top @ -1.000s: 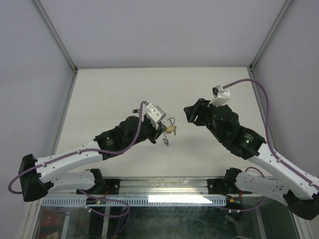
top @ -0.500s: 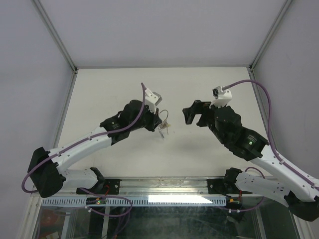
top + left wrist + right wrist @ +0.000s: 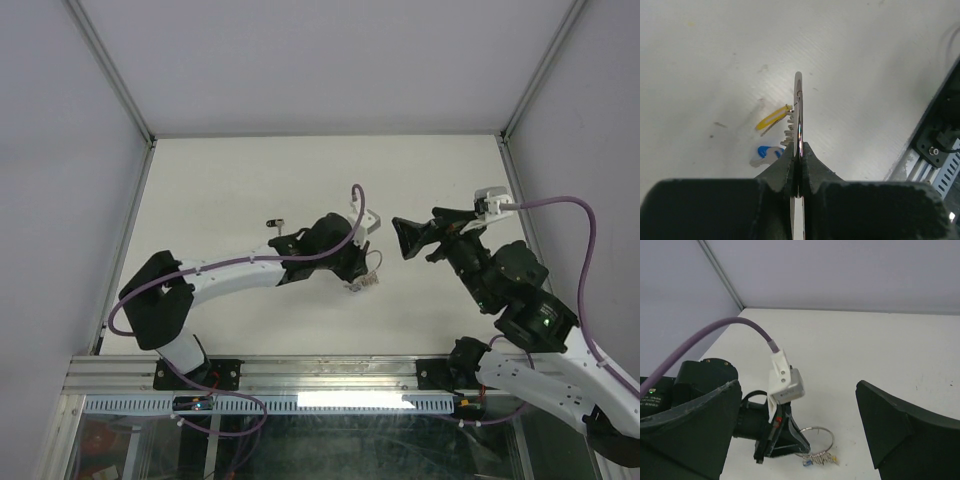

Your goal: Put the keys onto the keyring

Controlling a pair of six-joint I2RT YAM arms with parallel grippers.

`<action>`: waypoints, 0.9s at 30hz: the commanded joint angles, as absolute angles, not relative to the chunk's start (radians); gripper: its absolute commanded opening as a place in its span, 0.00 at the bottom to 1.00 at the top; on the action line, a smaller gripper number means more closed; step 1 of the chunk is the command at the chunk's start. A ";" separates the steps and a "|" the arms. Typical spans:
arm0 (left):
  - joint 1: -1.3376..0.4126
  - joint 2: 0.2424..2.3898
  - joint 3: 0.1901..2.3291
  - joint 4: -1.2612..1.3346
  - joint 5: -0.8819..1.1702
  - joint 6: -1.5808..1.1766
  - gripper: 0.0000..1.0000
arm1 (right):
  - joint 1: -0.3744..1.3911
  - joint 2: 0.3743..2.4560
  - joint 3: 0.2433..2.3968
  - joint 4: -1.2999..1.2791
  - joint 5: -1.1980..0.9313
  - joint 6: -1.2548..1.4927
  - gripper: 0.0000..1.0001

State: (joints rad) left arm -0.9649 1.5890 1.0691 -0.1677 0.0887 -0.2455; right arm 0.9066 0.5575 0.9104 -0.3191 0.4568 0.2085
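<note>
The left fingers (image 3: 812,167) are pressed together on the keyring (image 3: 798,100). In the left wrist view the ring stands edge-on as a thin bright line rising from between them at the middle of the frame. Just left of the ring hangs the key with the yellow tag (image 3: 772,119), its upper end meeting the wire. Below it, toward the lower left, is the key with the blue head (image 3: 766,151); where it joins is hidden behind the finger. Between the two, the teeth of plain silver keys (image 3: 788,135) show against the ring.

In the overhead view the left arm reaches across to the centre of the pale bench (image 3: 220,180), and the bunch sits just below and right of its tip, low over the surface. Whether it touches the bench I cannot tell.

The right fingers (image 3: 690,435) stand wide apart and hold nothing. They fill the two lower corners of the right wrist view, and the ring with its hanging keys shows between them at bottom centre. From above they are right of centre, near the bunch but apart from it.

A small dark item (image 3: 275,222), too small to make out, lies on the bench left of centre.
</note>
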 commanded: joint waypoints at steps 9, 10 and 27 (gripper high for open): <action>-0.901 1.605 0.999 0.028 0.123 -0.307 0.00 | 0.905 0.697 0.950 -0.495 0.531 0.250 0.99; -0.889 1.603 0.987 0.028 0.120 -0.306 0.00 | 0.905 0.698 0.940 -0.487 0.531 0.257 0.99; -0.699 1.552 0.890 0.049 0.106 -0.270 0.37 | 0.905 0.804 0.932 -0.486 0.395 0.333 0.99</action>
